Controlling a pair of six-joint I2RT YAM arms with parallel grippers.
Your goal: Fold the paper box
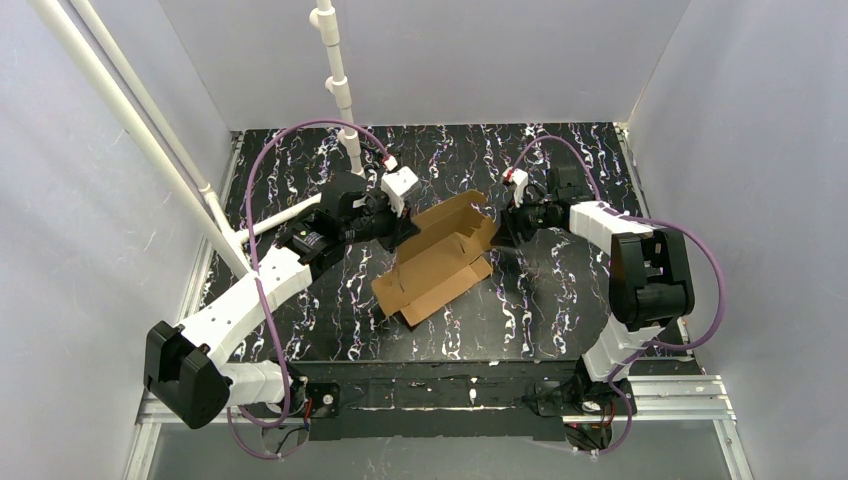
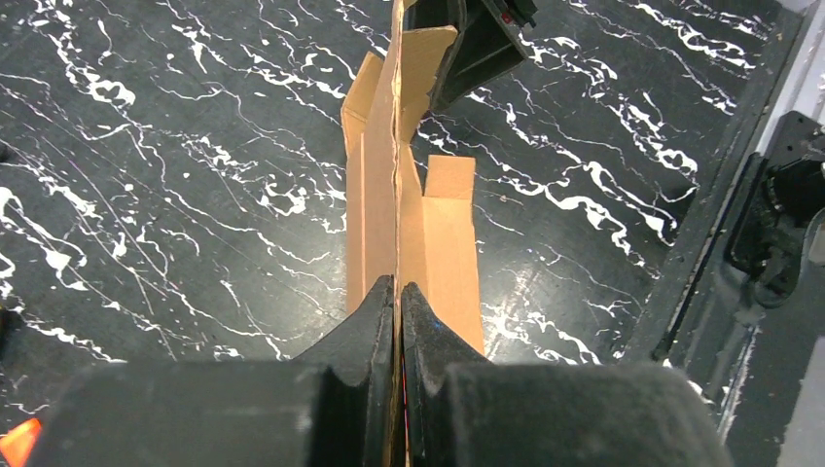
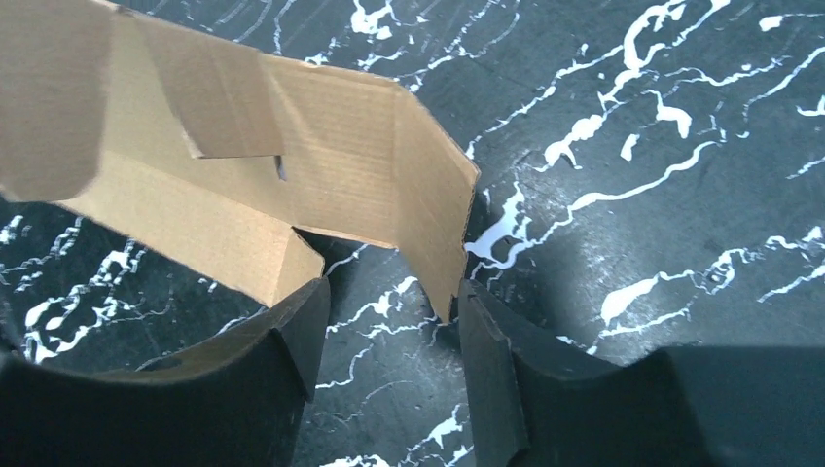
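Box: paper box point(image 1: 440, 258) sits part-formed on the desk point(image 1: 560, 310), far walls raised, near end flat and open
Left pincer: left pincer point(image 2: 399, 292) is at the box's left long wall, fingers pressed together on that upright wall, seen edge-on
Why held: judged an anchor, keeping the wall standing and the box from sliding while its end is worked
Right pincer: right pincer point(image 3: 389, 306) is at the box's far-right end flap, fingers moderately apart, nothing clamped
Contact: flap's lower corner hangs in the gap, just beside one finger point(image 3: 486, 350); touching or not, cannot tell
Flap: angled inward, half turned
Next, judged: nudge or re-grip that flap to fold it in
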